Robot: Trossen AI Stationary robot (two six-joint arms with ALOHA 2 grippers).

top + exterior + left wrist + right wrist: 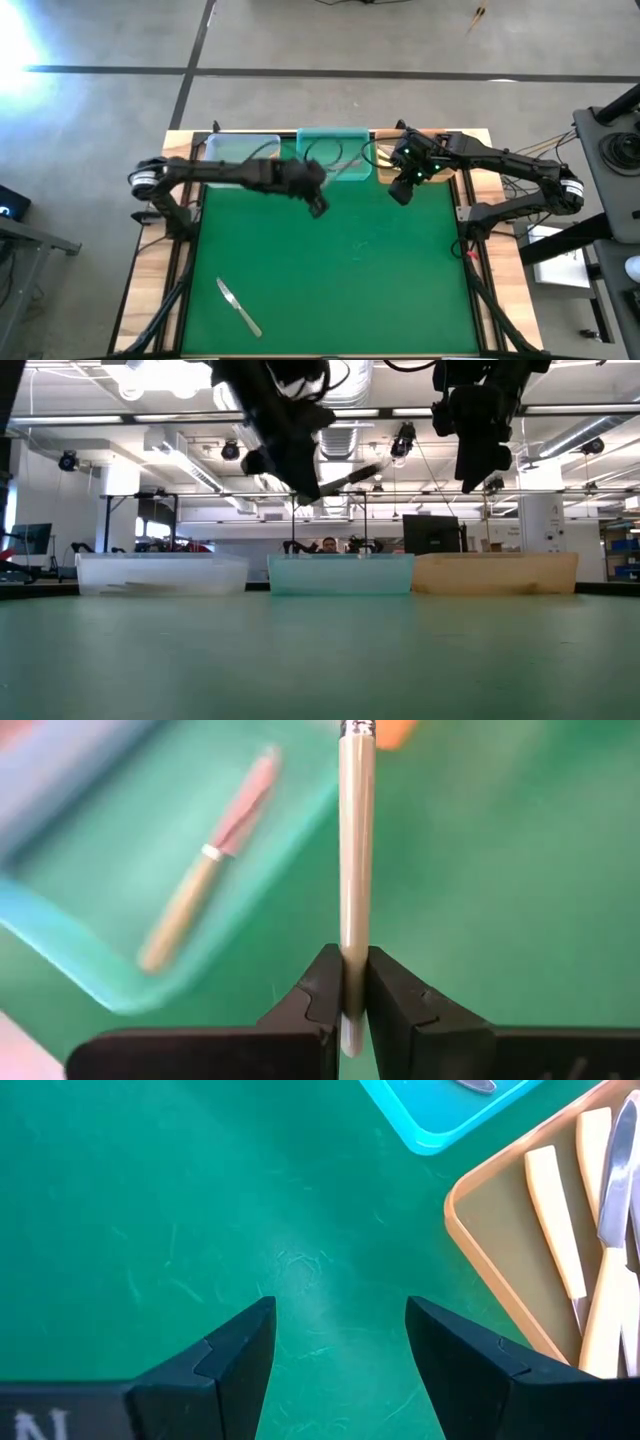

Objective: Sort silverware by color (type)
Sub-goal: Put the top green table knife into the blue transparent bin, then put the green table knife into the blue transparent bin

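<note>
Left wrist view: left gripper [347,995] clamped tight on a slim cream-handled utensil [355,860], handle pinched between both dark fingers and running straight forward from the jaws, its metal collar at the far end. Just beyond and off to one side of that claw, a teal plastic bin [60,950] holding one gold-tan utensil with a pinkish blade [205,860], lying loose and diagonal on the bin floor. Beneath, green table mat [500,870]. High view: same left gripper [316,203] raised over the mat just in front of the teal bin [345,135]; a clear plastic bin [240,146] beside its arm; well in front of the claw, near the table's near edge, a lone all-silver knife [238,306] lying diagonally on the mat. Right wrist view: right gripper [340,1345] spread wide, holding nothing, bare mat between its fingers; ahead of it and to the side, an amber plastic bin [480,1230] with several cream-handled silver-bladed knives [560,1230] lying side by side. Low view: three bins in a row along the far edge, both arms hanging above them; a person partly visible behind the teal bin.
</note>
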